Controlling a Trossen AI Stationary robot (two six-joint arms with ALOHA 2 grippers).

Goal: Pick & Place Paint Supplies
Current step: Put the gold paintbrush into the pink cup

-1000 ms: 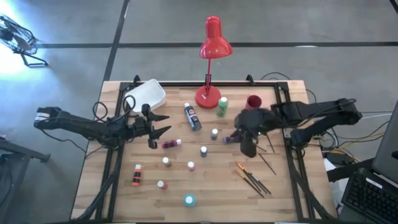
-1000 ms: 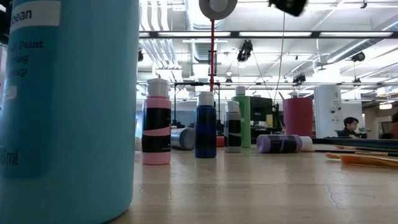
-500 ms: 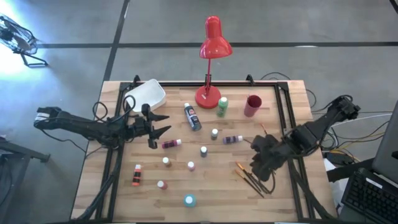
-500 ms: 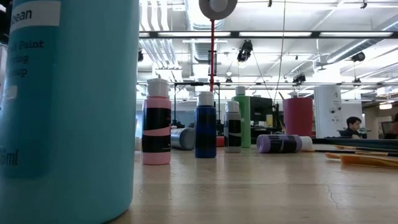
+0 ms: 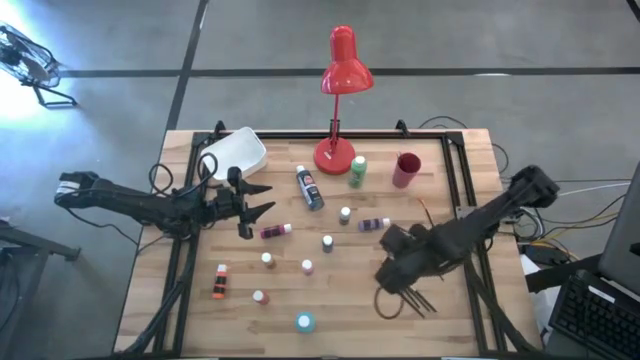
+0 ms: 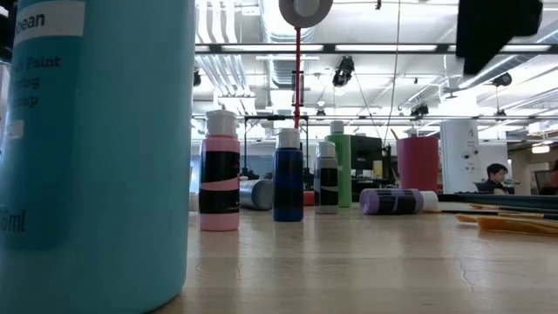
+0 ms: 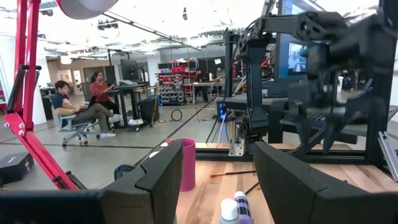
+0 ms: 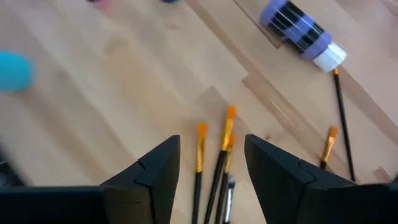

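The right gripper hung with its fingers apart and empty, directly above the paintbrushes lying on the table. A purple bottle lay on its side ahead of it, well apart.

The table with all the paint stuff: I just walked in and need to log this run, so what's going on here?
A two-armed robot is sorting paint supplies on a wooden table. The right gripper hangs with open fingers over a cluster of paintbrushes, holding nothing. A purple bottle lies on its side nearby. The left gripper waits open and empty beside a white bin. Small paint bottles stand scattered across the middle, near a red lamp.
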